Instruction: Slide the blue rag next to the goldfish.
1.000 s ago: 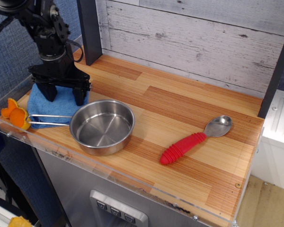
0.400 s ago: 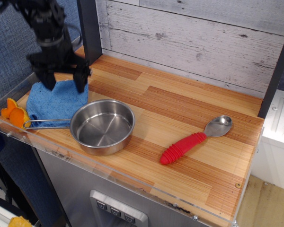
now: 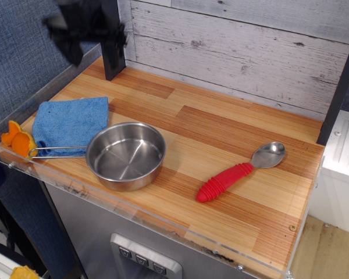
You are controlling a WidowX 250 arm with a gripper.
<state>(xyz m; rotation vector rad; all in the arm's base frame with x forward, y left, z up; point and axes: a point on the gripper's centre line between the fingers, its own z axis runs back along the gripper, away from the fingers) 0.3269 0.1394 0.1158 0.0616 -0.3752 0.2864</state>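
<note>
At the near left corner, goldfish (image 3: 18, 140): on the wooden table (image 3: 221, 139) edge.
Blue rag (image 3: 70, 121): flat, just right of the goldfish, touching it.
Gripper (image 3: 86, 29): blurred, high above the far left; fingers spread, holding nothing.
Steel pan (image 3: 126, 155): its handle lies over the rag.

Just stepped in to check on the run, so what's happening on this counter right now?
Nothing is being handled at this moment. The claw is blurred, up near the back-left corner above the counter, holding nothing that I can see. The blue rag lies flat at the left end of the wooden counter, right beside the goldfish at the front-left edge. The steel pan sits just right of the rag, its wire handle reaching toward the goldfish. A red-handled spoon lies farther right.
</note>
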